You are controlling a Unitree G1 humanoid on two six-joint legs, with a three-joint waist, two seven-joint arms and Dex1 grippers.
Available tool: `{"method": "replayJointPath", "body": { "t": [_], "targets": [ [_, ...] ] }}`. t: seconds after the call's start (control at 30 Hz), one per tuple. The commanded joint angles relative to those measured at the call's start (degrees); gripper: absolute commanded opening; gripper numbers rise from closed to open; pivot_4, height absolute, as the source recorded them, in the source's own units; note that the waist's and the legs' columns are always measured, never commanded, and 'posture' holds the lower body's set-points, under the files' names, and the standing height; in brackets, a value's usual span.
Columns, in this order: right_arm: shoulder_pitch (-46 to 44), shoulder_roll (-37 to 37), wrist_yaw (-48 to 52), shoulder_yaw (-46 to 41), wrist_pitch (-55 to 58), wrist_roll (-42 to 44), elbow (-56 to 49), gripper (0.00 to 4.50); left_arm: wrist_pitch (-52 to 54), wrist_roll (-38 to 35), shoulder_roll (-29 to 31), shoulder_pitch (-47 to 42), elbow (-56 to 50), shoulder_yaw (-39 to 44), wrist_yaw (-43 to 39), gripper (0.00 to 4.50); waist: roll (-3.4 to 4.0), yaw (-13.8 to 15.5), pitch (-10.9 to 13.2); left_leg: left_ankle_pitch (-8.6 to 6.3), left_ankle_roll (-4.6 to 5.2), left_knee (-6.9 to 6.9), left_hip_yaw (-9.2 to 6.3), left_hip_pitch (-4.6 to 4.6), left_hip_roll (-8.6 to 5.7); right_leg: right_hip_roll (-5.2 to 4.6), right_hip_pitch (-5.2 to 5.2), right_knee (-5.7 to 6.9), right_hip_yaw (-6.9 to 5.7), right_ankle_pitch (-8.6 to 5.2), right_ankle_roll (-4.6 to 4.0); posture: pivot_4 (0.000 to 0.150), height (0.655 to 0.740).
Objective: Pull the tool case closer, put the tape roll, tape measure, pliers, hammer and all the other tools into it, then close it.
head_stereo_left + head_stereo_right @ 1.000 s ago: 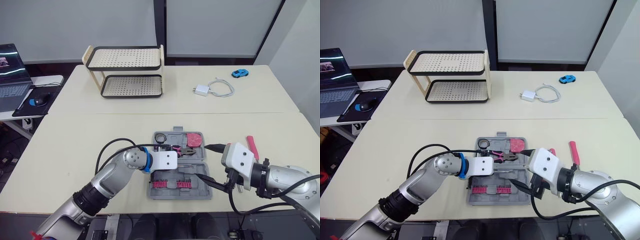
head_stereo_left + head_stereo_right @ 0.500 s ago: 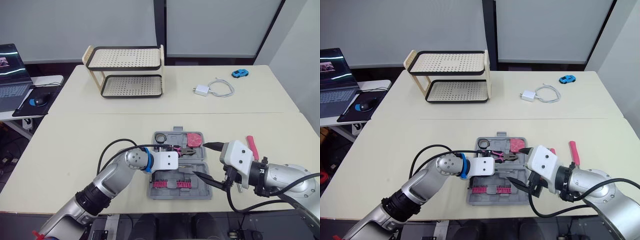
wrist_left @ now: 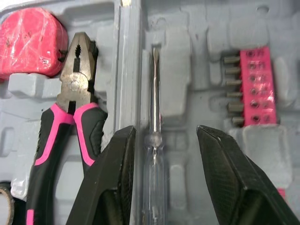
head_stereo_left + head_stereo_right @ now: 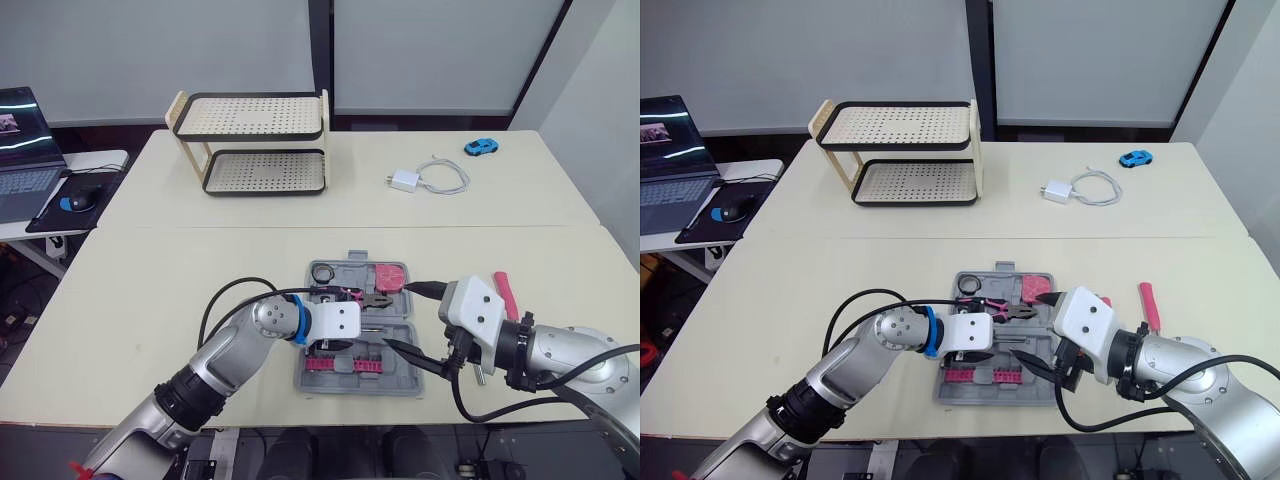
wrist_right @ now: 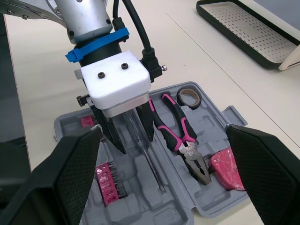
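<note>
Both jaws: released. My left gripper (image 3: 165, 136) hangs low in the case, fingers either side of the screwdriver (image 3: 154, 103) without touching it. My right gripper (image 4: 400, 316) is spread wide above the case's right edge.
Tool case (image 4: 408, 380): open and flat on the table (image 4: 150, 300), close in front of me.
Far half holds: tape roll (image 4: 321, 274), pliers (image 3: 70, 117), tape measure (image 3: 30, 40).
Near half holds: screwdriver in its groove, pink bit strip (image 3: 255, 84).
Outside the case: pink-handled tool (image 4: 503, 293) on the table just right of the case; head hidden, possibly the hammer.
Handling, that tool: judged stiff, and head-heavy if it is a hammer. Grip the handle near the head.
Handling, case: light moulded plastic, likely to flex. Push mid-edge to close.
</note>
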Motion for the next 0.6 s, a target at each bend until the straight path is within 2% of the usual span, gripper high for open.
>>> {"method": "replayJointPath", "body": {
  "t": [0.03,0.13,0.37,0.47,0.6],
  "targets": [
    [0.3,-0.1,0.4,-0.4,-1.8,-0.2,-0.7,4.50,1.6,-3.0,0.6,-1.7,-3.6,3.8,-1.6,2.12,0.00,0.0,0.0,0.00,0.00,0.00,0.00,0.00,0.00,0.00,0.00,0.00,0.00,0.00,0.00,0.150,0.7400],
    [0.7,-0.2,0.6,-0.5,-2.4,-0.3,-0.4,4.50,3.1,-6.2,1.4,-2.9,-5.2,6.1,-3.6,2.12,0.00,0.0,0.0,0.00,0.00,0.00,0.00,0.00,0.00,0.00,0.00,0.00,-0.01,0.00,0.00,0.150,0.7400],
    [2.2,0.0,0.7,-0.1,-3.7,-1.2,-0.4,4.50,-4.6,-9.0,5.6,-2.5,-0.9,10.3,-5.1,2.12,0.00,-0.1,0.0,0.01,-0.01,-0.01,0.01,0.02,0.01,0.00,-0.01,-0.01,0.00,0.00,0.00,0.150,0.7400],
    [2.1,0.1,0.7,0.1,-3.8,-1.2,-0.4,4.50,-6.2,-10.3,6.1,-1.8,0.6,11.1,-5.3,1.52,0.00,-0.1,0.0,0.00,-0.01,-0.01,-0.01,0.02,0.02,0.00,-0.01,0.00,0.00,0.00,0.00,0.150,0.7400],
    [2.1,0.1,0.6,0.3,-3.8,-1.0,-0.5,4.50,-7.3,-11.1,5.8,-0.5,0.9,10.7,-5.3,0.25,0.00,-0.1,0.0,0.00,-0.01,0.00,0.00,0.00,0.02,-0.04,0.00,-0.02,0.01,0.00,0.01,0.150,0.7400]
  ]
}}
